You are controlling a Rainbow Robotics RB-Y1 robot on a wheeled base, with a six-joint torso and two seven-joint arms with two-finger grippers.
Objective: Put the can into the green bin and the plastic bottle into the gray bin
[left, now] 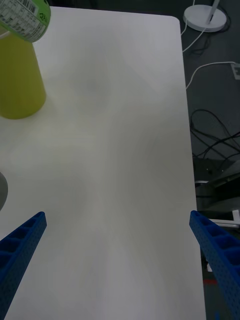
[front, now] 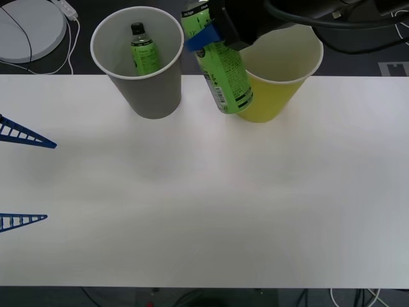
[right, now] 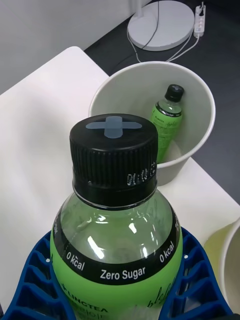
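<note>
My right gripper (front: 206, 36) is shut on the plastic bottle (front: 225, 78), a bright green one held tilted in the air between the two bins. In the right wrist view the gripper (right: 119, 260) clasps the bottle (right: 115, 220) below its black cap with a pale cross. The gray bin (front: 146, 96) stands at the back left and holds another green bottle (front: 144, 51) with a plain black cap. The green bin (front: 273, 96) stands at the back right, just behind the held bottle. The can is out of view. My left gripper (front: 51, 181) rests open at the table's left edge.
The white table (front: 192, 211) stretches wide in front of the bins. A white round lamp base (front: 29, 29) and cables lie on the dark floor behind the table's far left. In the left wrist view the green bin (left: 17, 80) stands ahead of the open left gripper (left: 117, 220).
</note>
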